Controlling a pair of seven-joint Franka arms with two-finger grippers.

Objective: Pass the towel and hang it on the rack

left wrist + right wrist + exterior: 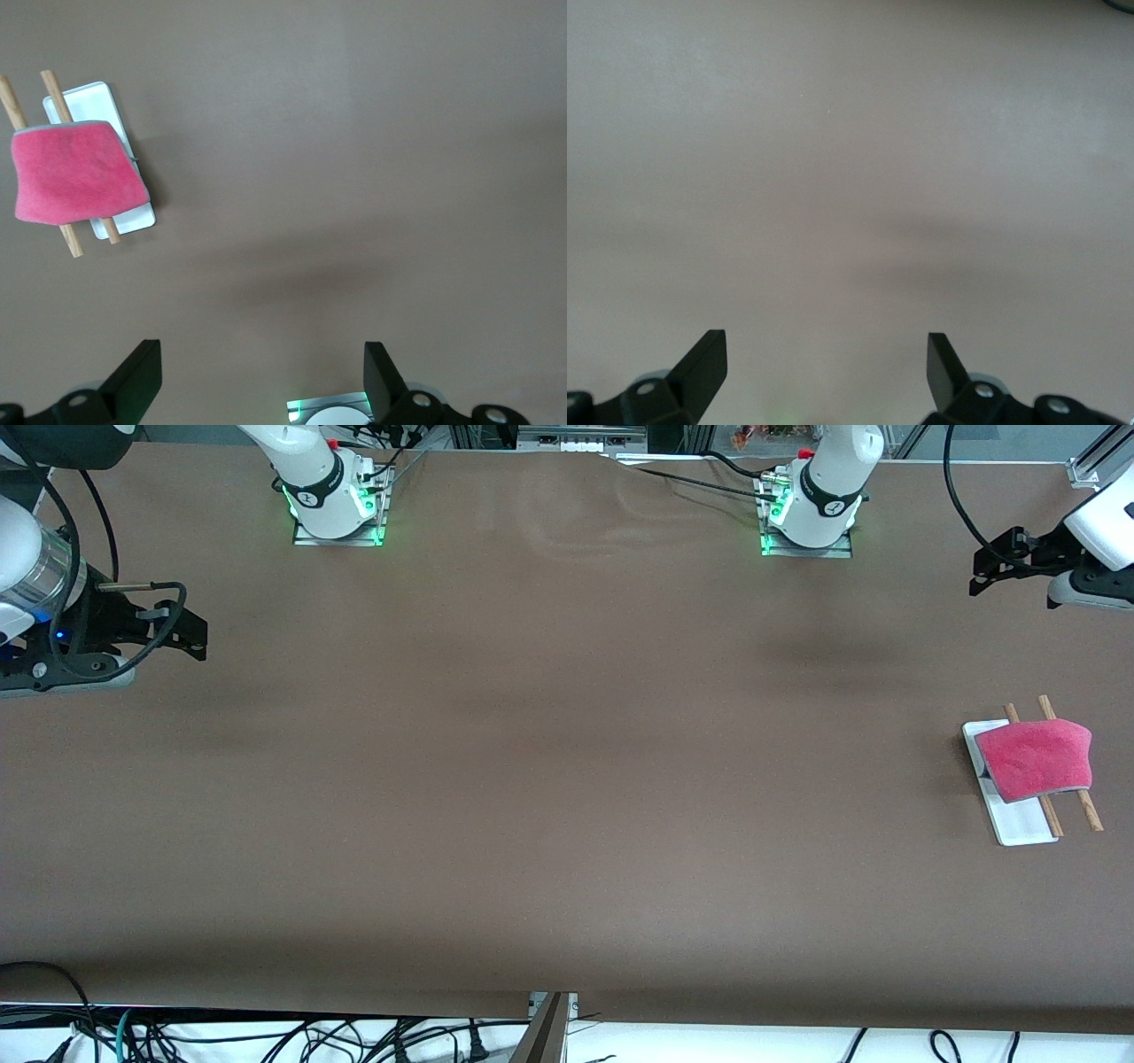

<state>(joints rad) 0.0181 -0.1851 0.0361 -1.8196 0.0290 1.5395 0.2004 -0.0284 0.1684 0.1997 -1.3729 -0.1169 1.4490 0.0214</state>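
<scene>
The towel (1038,759) covers the middle of the rack (1019,825), so the crosspiece and most of the two wooden rods (1088,811) are hidden; only the rod ends stick out on both sides of the cloth. Part of the white base shows under and beside the towel. Both arms are cut off by the picture edges in the front view, so only their bases, wrists and grippers show.

The rack sits at the left arm's end of the table, well nearer the front camera than the left arm's base (808,518). Its rods run parallel, with their long axis slanting from the robots' side toward the front camera. The towel is draped across them, its grey edge visible along one side, and its lower edge hangs over the base.

The left gripper (990,571) hangs over bare table, up in the air and well apart from the rack, with its fingers (142,367) spread wide and nothing between them. The right gripper (182,633) waits over the right arm's end of the table, fingers (707,359) also spread and empty. Cables (266,1036) lie along the table edge nearest the front camera. Nothing stands between the grippers and the rack.
</scene>
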